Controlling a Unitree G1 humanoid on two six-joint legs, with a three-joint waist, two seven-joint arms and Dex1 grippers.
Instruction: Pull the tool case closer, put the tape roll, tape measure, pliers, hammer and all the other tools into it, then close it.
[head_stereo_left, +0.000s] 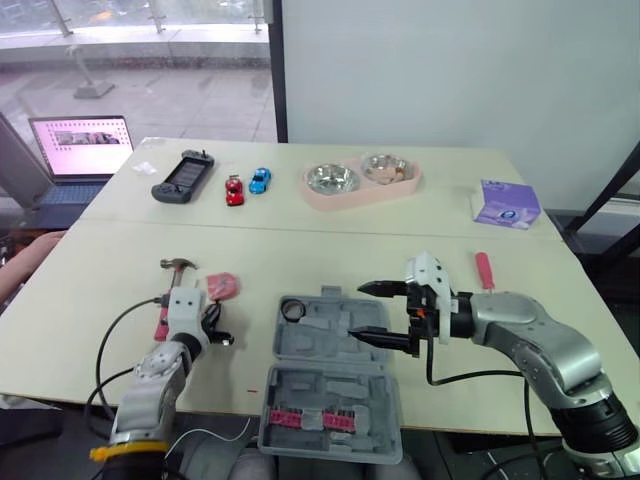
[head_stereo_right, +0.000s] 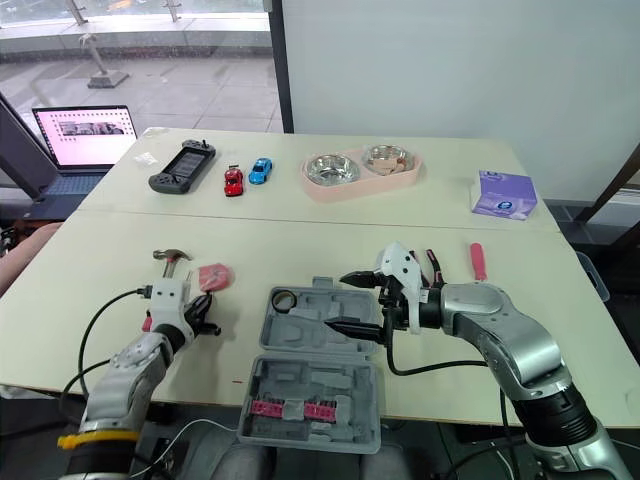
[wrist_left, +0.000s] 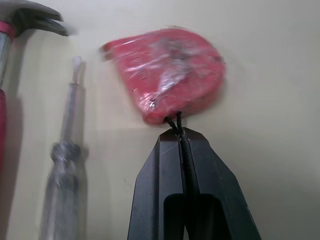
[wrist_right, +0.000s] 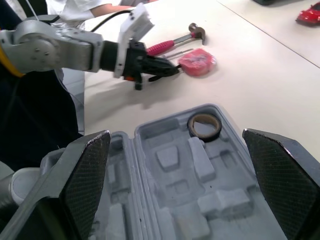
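At the near table (head_stereo_left: 400, 240) edge, open tool case (head_stereo_left: 300, 395) with tape roll (head_stereo_left: 291, 309) inside, right gripper (head_stereo_left: 358, 312) wide open above it, left gripper (wrist_left: 181, 137) pinching cord of red tape measure (wrist_left: 167, 70), beside hammer (head_stereo_left: 178, 265).

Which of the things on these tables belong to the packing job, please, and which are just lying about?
Job: tool case, tape roll, tape measure, hammer, clear screwdriver, red screwdriver.
Lying about: laptop, game controller, red toy car, blue toy car, pink double bowl, tissue pack.
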